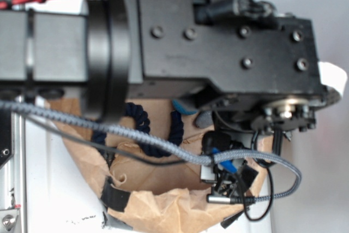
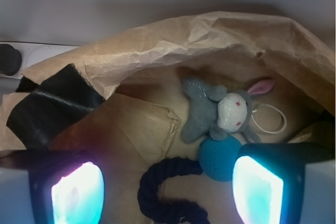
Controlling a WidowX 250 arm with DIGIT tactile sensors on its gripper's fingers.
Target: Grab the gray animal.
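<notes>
A: What is the surface here, and the room around it?

B: In the wrist view, crumpled brown paper fills most of the frame, with its folded edge rising across the upper half. A strip of black tape sits on the paper at the left. Behind the paper there is a pale grey wall in the top of the frame. In the exterior view the black robot arm covers the upper half, and the same paper shows below it, on a white surface. Grey and black cables cross the middle of that view.

A: And the gripper?

B: The gripper is at the bottom of the wrist view. Its two fingers stand wide apart, one at lower left and one at lower right, and nothing is held between them. The right finger overlaps the teal ball in the picture; I cannot tell if it touches it.

A: Where is the gray animal?

B: The gray animal lies on the paper right of centre, above the gripper, with the ball just below it. Its white string loop is at its right. A dark navy rope curls at the bottom centre.
</notes>
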